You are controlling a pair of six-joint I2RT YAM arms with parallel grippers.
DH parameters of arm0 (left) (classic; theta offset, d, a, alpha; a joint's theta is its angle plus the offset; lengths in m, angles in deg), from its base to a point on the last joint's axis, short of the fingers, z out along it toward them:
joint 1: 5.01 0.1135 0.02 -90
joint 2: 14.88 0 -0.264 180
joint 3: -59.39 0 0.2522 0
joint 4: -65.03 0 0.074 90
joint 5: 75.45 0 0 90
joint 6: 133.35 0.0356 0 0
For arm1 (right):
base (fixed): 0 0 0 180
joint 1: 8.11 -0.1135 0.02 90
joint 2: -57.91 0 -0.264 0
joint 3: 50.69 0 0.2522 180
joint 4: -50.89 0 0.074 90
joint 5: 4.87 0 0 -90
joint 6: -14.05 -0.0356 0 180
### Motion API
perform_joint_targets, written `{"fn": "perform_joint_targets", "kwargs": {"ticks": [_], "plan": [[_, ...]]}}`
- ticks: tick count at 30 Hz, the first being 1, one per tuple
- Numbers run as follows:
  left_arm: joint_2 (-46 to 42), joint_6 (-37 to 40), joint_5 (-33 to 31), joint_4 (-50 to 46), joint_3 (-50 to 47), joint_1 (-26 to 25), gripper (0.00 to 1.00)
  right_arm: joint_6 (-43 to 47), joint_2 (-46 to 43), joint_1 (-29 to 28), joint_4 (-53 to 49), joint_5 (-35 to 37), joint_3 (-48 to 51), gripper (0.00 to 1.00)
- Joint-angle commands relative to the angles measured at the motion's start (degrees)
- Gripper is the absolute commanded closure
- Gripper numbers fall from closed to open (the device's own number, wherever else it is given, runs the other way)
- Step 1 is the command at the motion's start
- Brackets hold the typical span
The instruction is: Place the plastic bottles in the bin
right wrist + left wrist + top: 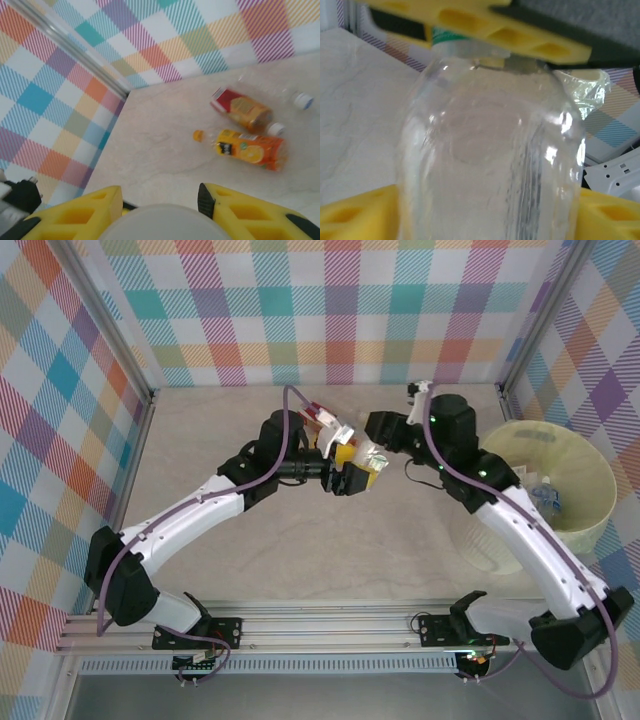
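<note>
On the right the bin (592,525) stands on the counter (300,560), with one bottle (545,498) lying in it. Mid-counter, the two pincers meet on a clear bottle (490,165). The right pincer (372,452) is clamped on its green-topped neck end, while the left pincer (350,478) has a finger at each side of the body — whether it grips or merely flanks, we cannot tell. We judge this bottle light, thin-walled and slick. It would dent under a hard squeeze, so the stiffer neck below the cap looks the surest hold. Farther back, an orange-label bottle (250,150) and a red-label bottle (242,110) lie on their sides — an orange cap (199,135) on the first.
</note>
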Motion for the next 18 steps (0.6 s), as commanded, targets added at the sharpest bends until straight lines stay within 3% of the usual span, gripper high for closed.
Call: {"fn": "perform_joint_targets", "kwargs": {"ticks": [1, 3, 9, 11, 14, 18], "plan": [[-0.9, 2.2, -8.9, -2.0, 2.3, -0.2, 0.0, 8.8, -5.9, 2.0, -4.4, 10.9, -1.6, 0.62], [0.1, 2.2, -15.7, -3.2, 2.4, 0.6, 0.0, 14.5, -9.0, 3.2, -6.7, 19.5, -2.8, 0.62], [6.6, -7.0, -23.1, -8.8, 7.1, 5.9, 0.0, 38.5, -15.9, 6.8, -4.4, 44.1, -6.0, 0.61], [9.1, -10.4, -28.8, -11.1, 8.7, 6.9, 0.0, 47.1, -16.6, 8.2, -1.4, 50.6, -6.2, 0.6], [13.1, -16.8, -33.9, -16.2, 11.8, 9.0, 0.0, 51.9, -16.3, 12.6, -0.9, 53.6, -6.0, 0.59], [18.0, -26.9, -33.6, -18.3, 13.9, 13.0, 0.0, 49.8, -13.2, 17.6, -4.9, 51.6, -6.4, 0.57]]}}
